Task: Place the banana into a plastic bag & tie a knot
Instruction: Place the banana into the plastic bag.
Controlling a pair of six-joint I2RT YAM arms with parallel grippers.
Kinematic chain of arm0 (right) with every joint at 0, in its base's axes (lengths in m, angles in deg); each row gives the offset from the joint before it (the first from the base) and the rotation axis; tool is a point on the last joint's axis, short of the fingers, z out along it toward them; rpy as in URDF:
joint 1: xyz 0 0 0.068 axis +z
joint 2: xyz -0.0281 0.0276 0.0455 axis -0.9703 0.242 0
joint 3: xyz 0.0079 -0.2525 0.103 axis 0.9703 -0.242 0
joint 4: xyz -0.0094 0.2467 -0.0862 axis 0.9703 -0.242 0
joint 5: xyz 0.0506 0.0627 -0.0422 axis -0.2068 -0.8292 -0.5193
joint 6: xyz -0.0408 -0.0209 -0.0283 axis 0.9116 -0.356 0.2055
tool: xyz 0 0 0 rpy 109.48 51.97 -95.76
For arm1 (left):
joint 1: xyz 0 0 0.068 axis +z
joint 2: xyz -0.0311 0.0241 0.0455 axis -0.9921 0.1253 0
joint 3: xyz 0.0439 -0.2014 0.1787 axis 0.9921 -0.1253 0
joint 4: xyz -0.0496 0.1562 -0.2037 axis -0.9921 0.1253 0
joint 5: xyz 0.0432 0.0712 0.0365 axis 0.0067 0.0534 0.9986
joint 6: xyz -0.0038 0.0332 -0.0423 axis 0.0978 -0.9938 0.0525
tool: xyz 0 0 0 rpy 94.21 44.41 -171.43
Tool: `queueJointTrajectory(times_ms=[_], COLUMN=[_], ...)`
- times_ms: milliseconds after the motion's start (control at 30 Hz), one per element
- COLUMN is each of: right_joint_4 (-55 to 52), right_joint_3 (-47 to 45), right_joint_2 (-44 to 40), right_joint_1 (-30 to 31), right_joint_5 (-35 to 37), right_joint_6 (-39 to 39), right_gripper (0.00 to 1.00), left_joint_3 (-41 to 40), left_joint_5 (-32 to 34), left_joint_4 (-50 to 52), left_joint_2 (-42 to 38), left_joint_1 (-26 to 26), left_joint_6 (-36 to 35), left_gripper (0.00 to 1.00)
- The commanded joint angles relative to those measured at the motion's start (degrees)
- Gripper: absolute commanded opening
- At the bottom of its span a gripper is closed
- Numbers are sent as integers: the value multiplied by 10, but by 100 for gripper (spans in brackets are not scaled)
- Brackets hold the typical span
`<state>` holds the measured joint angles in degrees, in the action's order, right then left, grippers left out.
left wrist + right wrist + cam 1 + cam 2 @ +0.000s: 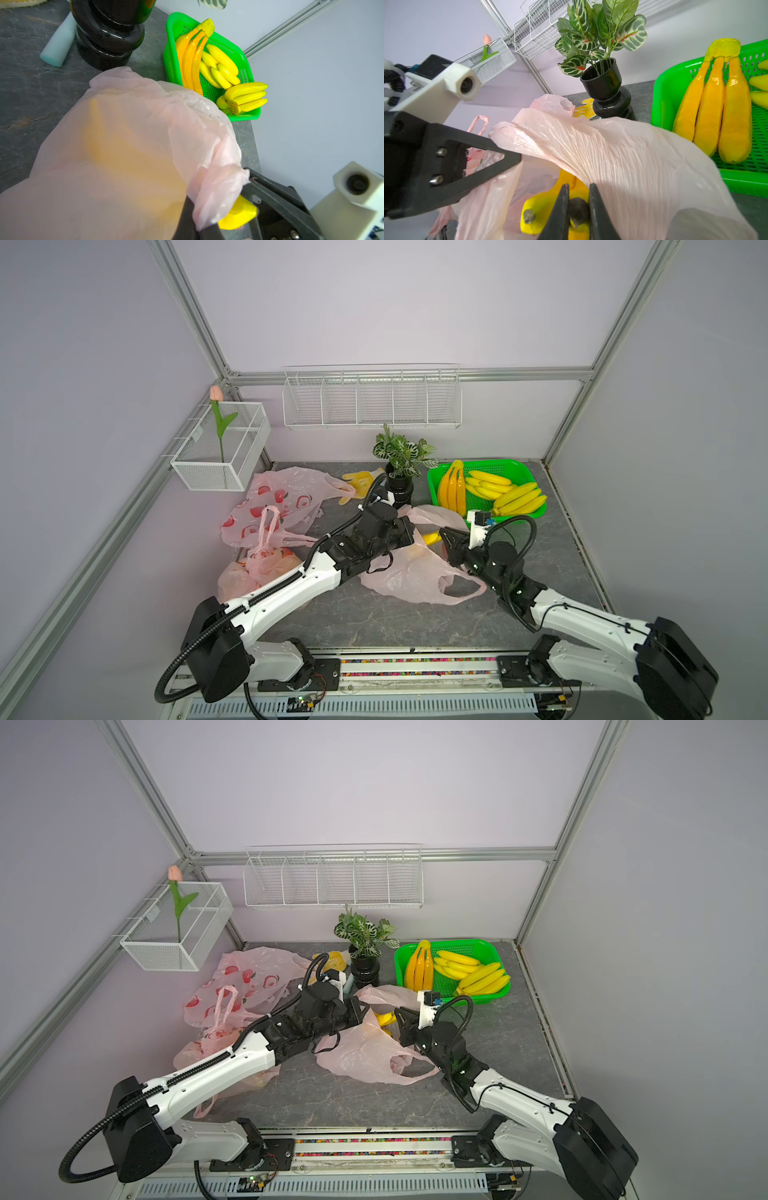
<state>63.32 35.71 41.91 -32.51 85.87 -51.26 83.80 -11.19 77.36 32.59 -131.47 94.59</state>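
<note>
Risk: your right hand [579, 204], clamped narrow on the banana [542, 205] stem, can drag the bag [623, 158] mouth; left hand [515, 161], fully pinched on its rim, may lose it.

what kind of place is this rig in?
Probably a robot lab test cell, not a home: aluminium frame with blank panel walls, left arm and right arm mounted on a bench rail, plastic-looking bananas in a green basket.
</note>
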Motion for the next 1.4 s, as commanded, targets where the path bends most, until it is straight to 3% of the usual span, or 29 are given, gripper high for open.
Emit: queueJointTrajectory(times_ms=[0, 233, 300, 400, 500, 533, 667, 833, 1000, 1100, 1367], right_joint_4=[107, 196, 196, 180, 52, -6, -153, -261, -391, -472, -604], right_joint_3=[-3, 16, 19, 17, 39, 51, 61, 36, 97, 181, 372], right_joint_2=[38, 182, 199, 191, 131, 107, 14, -115, -169, -132, 88], right_joint_1=[30, 49, 57, 59, 60, 59, 43, 1, -68, -139, -300], right_joint_5=[48, 52, 58, 39, 17, 14, -5, -50, -62, -84, -93], right_joint_6=[25, 13, 18, 25, 43, 53, 81, 96, 95, 107, 94], right_gripper=[7, 7, 12, 34, 67, 74, 88, 95, 96, 95, 89], left_joint_3=[-10, -18, -17, -27, -38, -39, -29, -29, -29, -28, -35], left_joint_5=[-8, -3, 13, 44, 56, 58, 62, 64, 60, 52, 45], left_joint_4=[-36, -46, -31, -17, -10, -3, 26, 25, 18, 21, 24], left_joint_2=[-6, -12, -15, -21, -20, -17, -3, 7, 19, 22, 13], left_joint_1=[-1, -3, -3, 1, 16, 22, 41, 51, 51, 51, 51], left_joint_6=[30, 35, 31, 30, 21, 17, 6, -1, -4, -9, -20], left_gripper=[0, 0, 0, 0, 0, 0, 0, 0, 0, 0, 0])
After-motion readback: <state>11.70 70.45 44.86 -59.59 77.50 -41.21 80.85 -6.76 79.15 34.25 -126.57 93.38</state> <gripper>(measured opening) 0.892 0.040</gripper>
